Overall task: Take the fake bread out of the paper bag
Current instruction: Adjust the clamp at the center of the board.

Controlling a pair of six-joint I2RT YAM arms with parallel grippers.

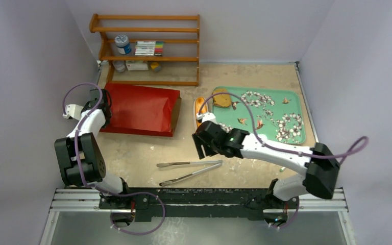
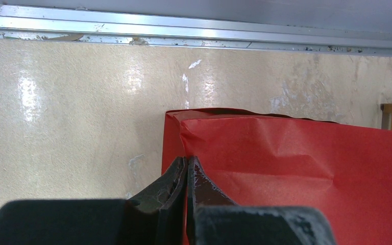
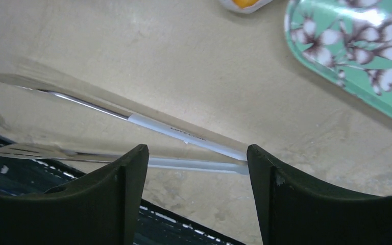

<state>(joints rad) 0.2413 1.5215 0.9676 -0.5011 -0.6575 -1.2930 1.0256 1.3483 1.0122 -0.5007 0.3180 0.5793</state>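
The red paper bag (image 1: 138, 109) lies flat on the table, its brown-lined mouth (image 1: 176, 113) facing right. My left gripper (image 1: 103, 104) is at the bag's closed left end. In the left wrist view its fingers (image 2: 187, 159) are pressed together over the red paper bag's (image 2: 296, 173) corner edge. A long orange-tan bun (image 1: 199, 109) lies on the table between bag and tray. A round brown slice (image 1: 222, 99) rests on the tray's far left corner. My right gripper (image 1: 202, 147) hangs open and empty just above the table, its jaws (image 3: 196, 153) wide apart over the tongs.
Metal tongs (image 1: 191, 171) (image 3: 184, 135) lie on the table near the front rail. A teal floral tray (image 1: 291, 109) (image 3: 357, 56) sits at the right. A wooden shelf (image 1: 148, 48) with small items stands at the back wall.
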